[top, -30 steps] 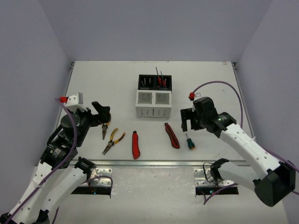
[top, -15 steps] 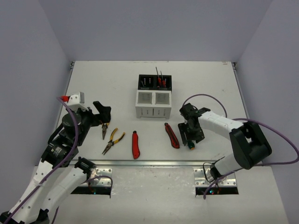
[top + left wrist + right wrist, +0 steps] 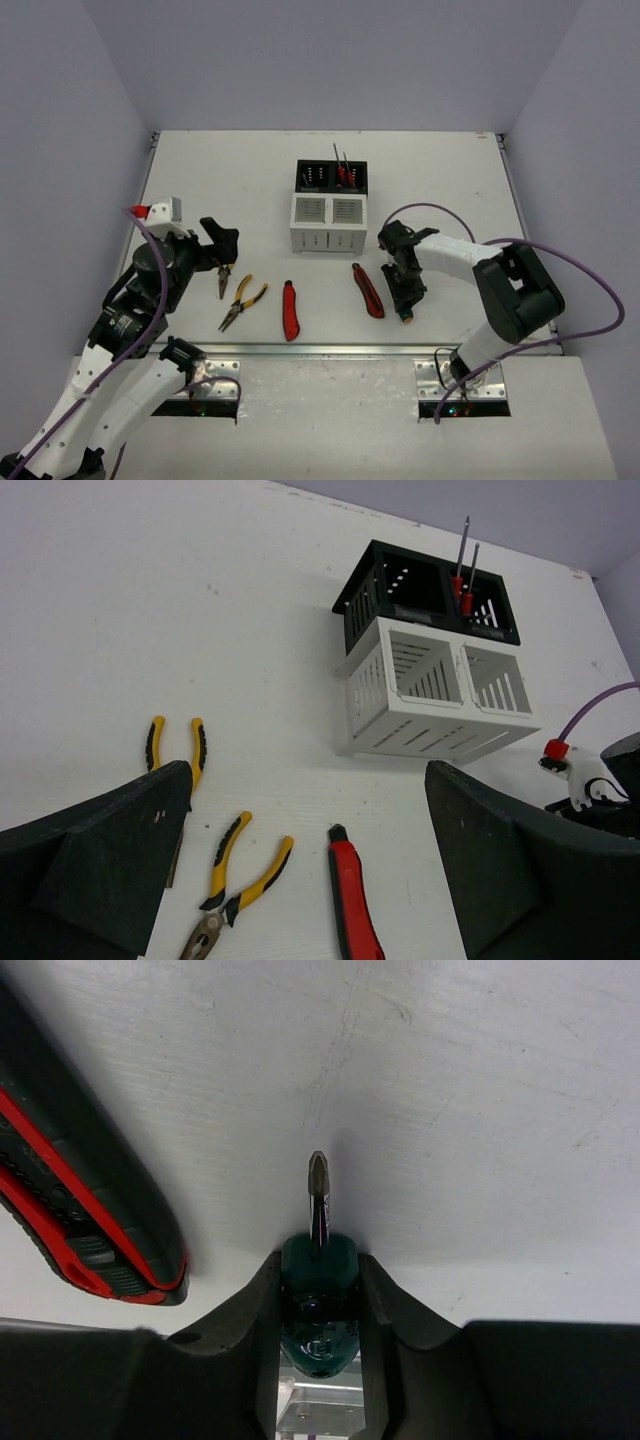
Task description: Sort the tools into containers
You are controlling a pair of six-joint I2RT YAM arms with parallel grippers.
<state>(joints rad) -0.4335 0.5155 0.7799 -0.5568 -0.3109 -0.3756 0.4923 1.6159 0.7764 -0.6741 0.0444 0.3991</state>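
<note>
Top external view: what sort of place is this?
Probably a robotics test cell: plain walls around a white table, left arm and right arm mounted at its near edge, pliers laid out by a white box.

arms [image 3: 455, 255]: white shells, black joints | cables [image 3: 425, 206]: purple (red-capped plugs [image 3: 133, 212]) | pincers [image 3: 308, 780]: black

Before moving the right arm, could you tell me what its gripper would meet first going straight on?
The table, seemingly very close: the right gripper points down at it, its fingers flanking the green screwdriver.
</note>
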